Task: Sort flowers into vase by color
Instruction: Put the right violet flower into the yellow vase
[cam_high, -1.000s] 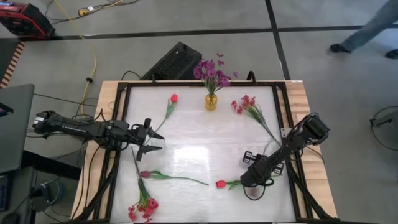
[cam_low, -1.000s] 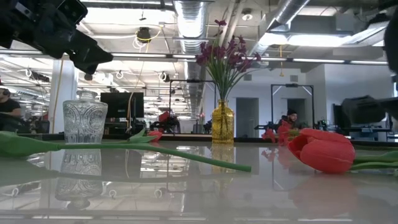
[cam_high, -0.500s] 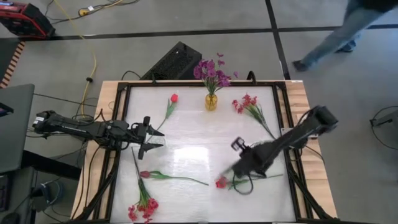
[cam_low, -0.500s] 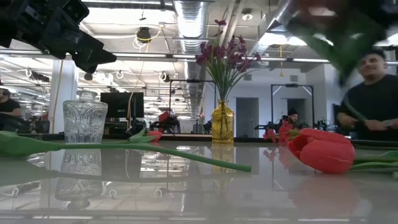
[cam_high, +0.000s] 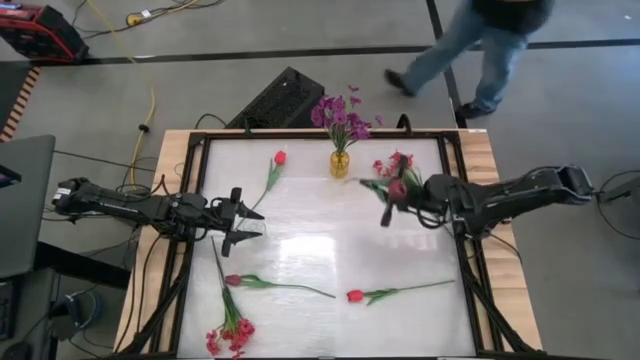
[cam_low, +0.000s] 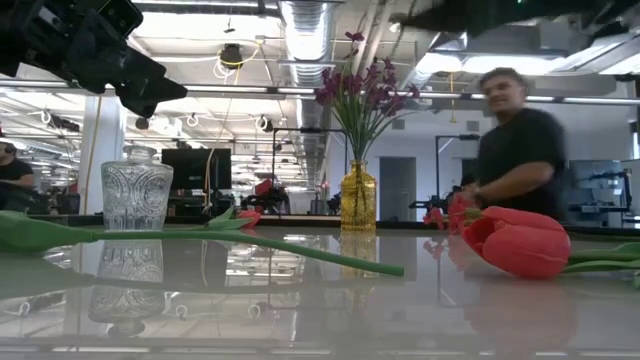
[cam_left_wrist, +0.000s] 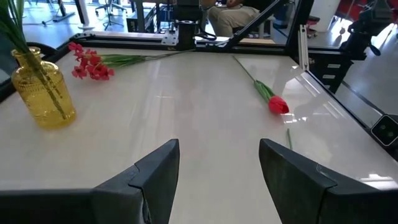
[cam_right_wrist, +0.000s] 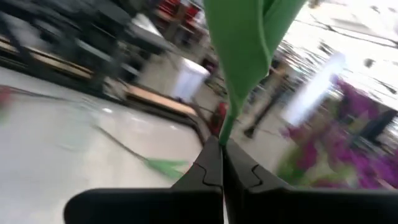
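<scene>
My right gripper (cam_high: 402, 198) hovers over the far right of the table, shut on a dark maroon tulip (cam_high: 397, 188), high above a pink-red cluster (cam_high: 398, 163) lying on the table. The yellow vase (cam_high: 340, 164) holds the purple flowers (cam_high: 340, 115). My left gripper (cam_high: 245, 225) waits open at the table's left side. Lying flat on the table are a red tulip (cam_high: 353, 296), a second maroon tulip (cam_high: 233, 280), another red tulip (cam_high: 280, 157) and a pink-red cluster (cam_high: 230, 335). A clear glass vase (cam_low: 136, 195) stands on the left in the low view. My right gripper pinches the tulip's green stem (cam_right_wrist: 229, 127) between its two shut fingers (cam_right_wrist: 208, 165), and a leaf (cam_right_wrist: 239, 37) rises past them. The arm reaches in from the table's right, roughly level. The flower is lifted clear of the table, its bloom beside the fingertips.
A person (cam_high: 480, 40) walks on the floor beyond the far edge and shows in the low view (cam_low: 515, 150). A black frame rail (cam_high: 465, 250) borders the table. Bare tabletop (cam_high: 320, 230) lies in the middle, between the two arms.
My right gripper has risen from beside the near red tulip and swung toward the far edge, ending over the pink-red cluster right of the yellow vase, with the arm stretched out and the flower carried along. The red tulip stayed where it was. The person walked leftward behind the table.
</scene>
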